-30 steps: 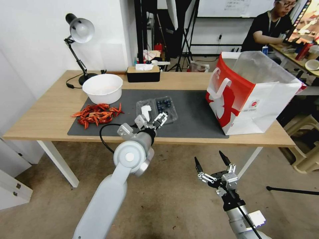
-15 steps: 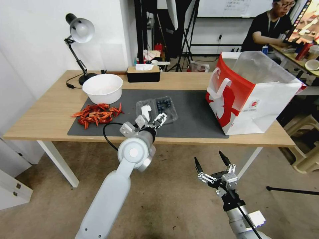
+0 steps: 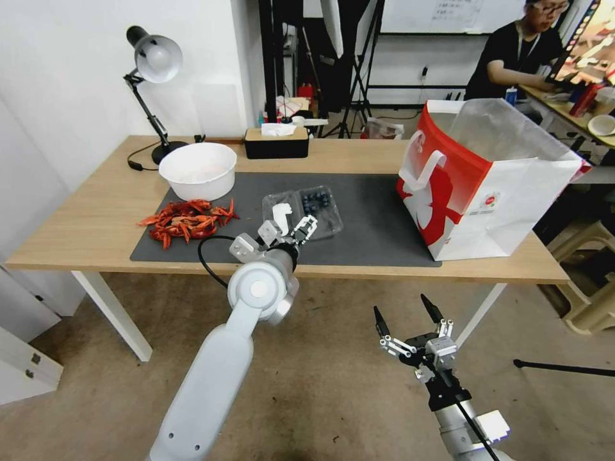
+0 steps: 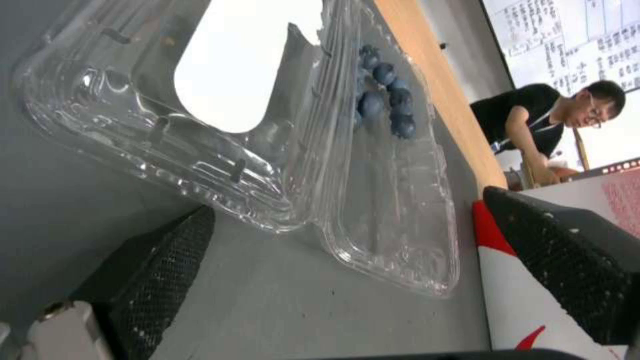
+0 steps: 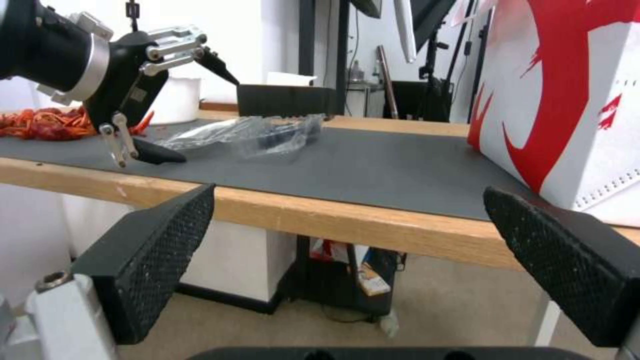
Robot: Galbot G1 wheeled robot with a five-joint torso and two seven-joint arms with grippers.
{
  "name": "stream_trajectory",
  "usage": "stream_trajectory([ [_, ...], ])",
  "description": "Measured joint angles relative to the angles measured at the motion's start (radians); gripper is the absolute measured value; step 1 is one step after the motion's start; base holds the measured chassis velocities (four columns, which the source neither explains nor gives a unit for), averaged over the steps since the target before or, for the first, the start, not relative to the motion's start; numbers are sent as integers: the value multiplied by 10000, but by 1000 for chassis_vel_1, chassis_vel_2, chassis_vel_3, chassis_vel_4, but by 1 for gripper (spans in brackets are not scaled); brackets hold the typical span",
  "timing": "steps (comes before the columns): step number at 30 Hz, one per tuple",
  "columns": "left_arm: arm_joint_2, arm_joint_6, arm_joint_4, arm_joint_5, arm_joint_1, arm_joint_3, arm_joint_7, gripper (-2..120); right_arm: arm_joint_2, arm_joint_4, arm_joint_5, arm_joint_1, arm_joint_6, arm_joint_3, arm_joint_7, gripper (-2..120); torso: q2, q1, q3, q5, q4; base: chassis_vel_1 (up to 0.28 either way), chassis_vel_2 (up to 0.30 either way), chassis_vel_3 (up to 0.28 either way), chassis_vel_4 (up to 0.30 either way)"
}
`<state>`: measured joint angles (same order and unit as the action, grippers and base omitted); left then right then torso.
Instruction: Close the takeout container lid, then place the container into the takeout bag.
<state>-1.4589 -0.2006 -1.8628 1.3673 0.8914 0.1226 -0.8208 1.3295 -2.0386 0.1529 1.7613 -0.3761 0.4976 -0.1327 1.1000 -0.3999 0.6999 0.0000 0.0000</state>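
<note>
The takeout container (image 3: 303, 209) lies open flat on the grey mat (image 3: 378, 221). Its lid (image 3: 282, 211), with a white label, is the left half; the right half holds dark blue berries (image 3: 317, 202). My left gripper (image 3: 289, 226) is open, low over the mat at the container's near edge. In the left wrist view the lid (image 4: 167, 125) and berries (image 4: 387, 107) lie just beyond the open gripper (image 4: 348, 201). The red and white takeout bag (image 3: 487, 186) stands open at the table's right. My right gripper (image 3: 400, 306) hangs open below the table's front edge.
A white bowl (image 3: 197, 169) and a pile of red crayfish (image 3: 186, 221) sit left of the container. A black tissue box (image 3: 276, 142) and a desk lamp (image 3: 154, 64) stand at the back. Bare mat lies between container and bag.
My left gripper has edged forward toward the container's near edge. The right gripper has sunk slightly. The container and bag have not moved.
</note>
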Motion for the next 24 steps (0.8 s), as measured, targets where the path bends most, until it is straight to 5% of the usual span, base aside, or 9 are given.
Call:
stream_trajectory([
  [8, -83, 631, -11, -25, 104, 93, 672, 100, 38, 89, -87, 77, -106, 6, -6, 100, 0, 1, 1, 0, -1, 0, 0, 0, 0],
  [18, 50, 1805, 25, -1266, 280, -10, 3132, 100, 139, 148, -249, 125, -203, -40, -15, 100, 0, 0, 1, 0, 0, 0, 0, 0, 0],
  [24, 179, 1918, 260, -1502, 193, -204, 4262, 100, 172, 169, -386, 203, -314, -34, 45, 100, 0, 0, 1, 0, 1, 0, 0, 0, 0],
])
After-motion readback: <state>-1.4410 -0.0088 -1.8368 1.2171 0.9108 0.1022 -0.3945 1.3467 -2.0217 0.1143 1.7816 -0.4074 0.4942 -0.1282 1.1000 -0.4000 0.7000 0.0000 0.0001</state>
